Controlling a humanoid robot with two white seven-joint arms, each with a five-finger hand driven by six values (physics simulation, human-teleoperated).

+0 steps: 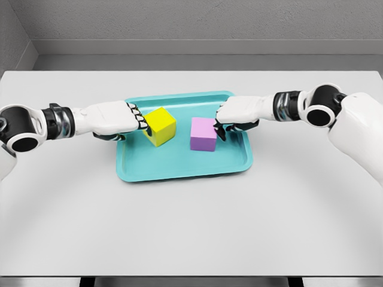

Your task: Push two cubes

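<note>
A yellow cube (160, 125) and a purple cube (203, 134) sit on a teal tray (185, 164) in the middle of the table, a small gap between them. My left hand (136, 117) reaches in from the left, its curled fingertips touching the yellow cube's left face. From the right, my right hand (222, 122) has its curled fingertips against the purple cube's upper right edge. Neither hand grasps a cube.
The tray lies on a wide light grey table (191, 227). A grey wall runs behind the table's far edge.
</note>
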